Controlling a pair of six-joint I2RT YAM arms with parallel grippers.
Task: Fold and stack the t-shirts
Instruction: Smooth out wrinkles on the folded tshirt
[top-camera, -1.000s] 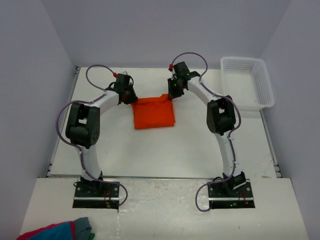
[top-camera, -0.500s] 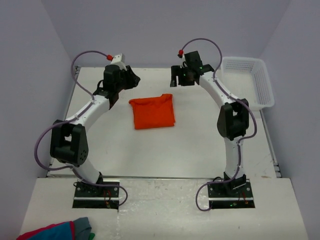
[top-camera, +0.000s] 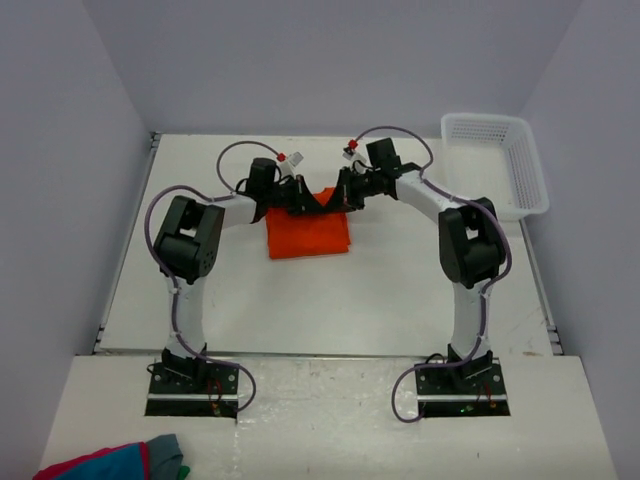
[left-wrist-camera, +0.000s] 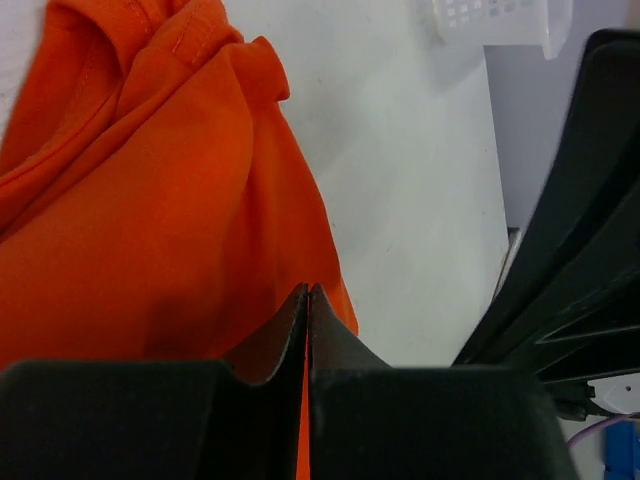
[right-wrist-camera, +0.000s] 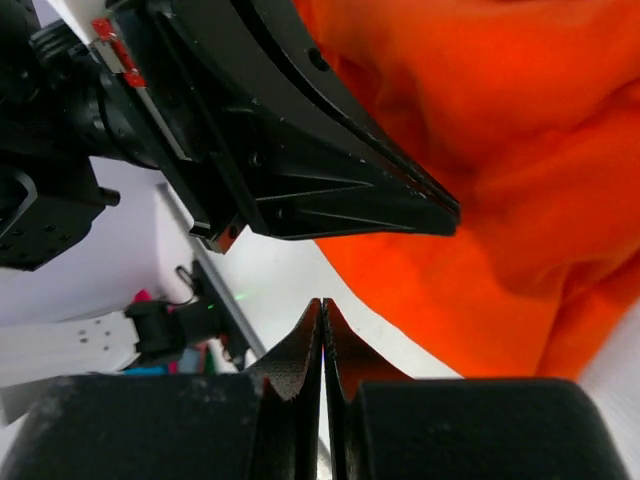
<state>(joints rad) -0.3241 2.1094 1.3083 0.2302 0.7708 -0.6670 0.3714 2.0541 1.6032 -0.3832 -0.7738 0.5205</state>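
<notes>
Both clenched: L tool (left-wrist-camera: 308, 292) & R tool (right-wrist-camera: 322, 303), at orange t-shirt (top-camera: 308, 232) far edge.

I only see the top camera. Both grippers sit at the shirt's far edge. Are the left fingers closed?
Observer: Yes. The left wrist view shows the left gripper shut, tips together above the shirt.
Operator: And the right?
Observer: The right gripper is shut too, tips over the shirt's edge where the table begins.
Operator: Is the cloth flat there?
Observer: No. Up close it lies in soft ridges, with a stitched hem bunched up.
</notes>
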